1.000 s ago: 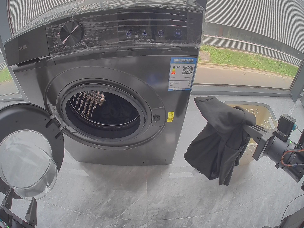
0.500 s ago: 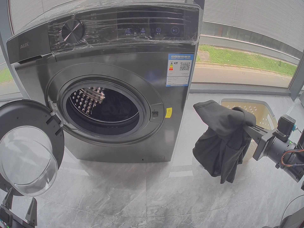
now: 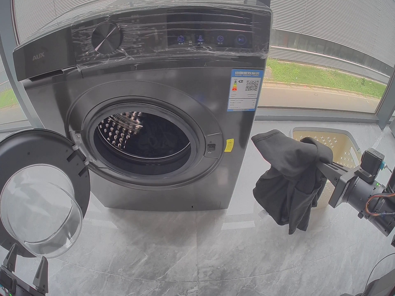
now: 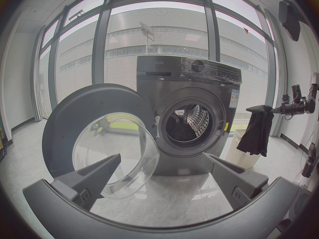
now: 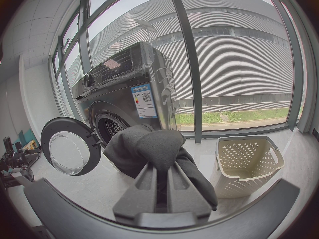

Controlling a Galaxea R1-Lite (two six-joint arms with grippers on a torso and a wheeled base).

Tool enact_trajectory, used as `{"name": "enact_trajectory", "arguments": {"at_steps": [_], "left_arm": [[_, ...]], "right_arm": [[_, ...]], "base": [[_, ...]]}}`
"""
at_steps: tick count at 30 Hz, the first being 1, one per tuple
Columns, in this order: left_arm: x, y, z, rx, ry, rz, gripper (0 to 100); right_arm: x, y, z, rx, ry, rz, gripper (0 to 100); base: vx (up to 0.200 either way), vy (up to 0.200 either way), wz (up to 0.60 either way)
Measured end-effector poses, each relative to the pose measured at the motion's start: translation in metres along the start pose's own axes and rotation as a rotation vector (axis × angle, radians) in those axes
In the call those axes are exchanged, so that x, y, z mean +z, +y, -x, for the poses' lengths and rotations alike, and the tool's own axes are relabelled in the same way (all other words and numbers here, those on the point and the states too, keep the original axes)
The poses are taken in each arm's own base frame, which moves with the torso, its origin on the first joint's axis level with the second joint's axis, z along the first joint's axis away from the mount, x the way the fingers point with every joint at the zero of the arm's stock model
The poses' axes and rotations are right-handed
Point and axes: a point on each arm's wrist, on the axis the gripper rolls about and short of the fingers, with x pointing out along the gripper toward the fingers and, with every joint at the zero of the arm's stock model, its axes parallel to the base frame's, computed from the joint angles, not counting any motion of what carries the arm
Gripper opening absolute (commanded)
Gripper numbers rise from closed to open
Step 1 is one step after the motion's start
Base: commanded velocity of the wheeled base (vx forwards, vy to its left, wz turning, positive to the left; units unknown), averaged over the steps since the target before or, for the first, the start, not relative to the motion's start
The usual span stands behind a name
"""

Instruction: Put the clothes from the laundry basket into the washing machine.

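Between the grey metal washing machine (image 3: 164,83) and the cream perforated plastic laundry basket (image 3: 345,144), a dark grey fabric garment (image 3: 288,173) is held clamped in the right tool (image 5: 161,166), while the left tool (image 4: 161,156) is spread wide.

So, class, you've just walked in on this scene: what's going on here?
A two-armed robot is loading laundry. Its right gripper is shut on a dark garment, which hangs in the air beside the laundry basket, to the right of the washing machine. The machine's door is swung wide open, exposing the drum. The left gripper is open and empty, low near the door. The garment is not yet in the drum.
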Motion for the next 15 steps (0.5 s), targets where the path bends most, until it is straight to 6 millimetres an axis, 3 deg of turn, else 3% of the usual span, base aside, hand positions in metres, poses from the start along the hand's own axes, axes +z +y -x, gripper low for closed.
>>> {"name": "enact_trajectory", "arguments": {"at_steps": [10,15], "left_arm": [[0.0,0.0,0.0,0.001,0.0,-0.001,100],[0.0,0.0,0.0,0.002,0.0,-0.001,100]], "right_arm": [[-0.0013,0.0001,-0.0001,0.001,0.006,-0.025,0],[-0.0024,0.0005,-0.0018,0.003,0.012,-0.026,0]], "base": [[0.0,0.2,0.0],[0.0,0.0,0.0]]}}
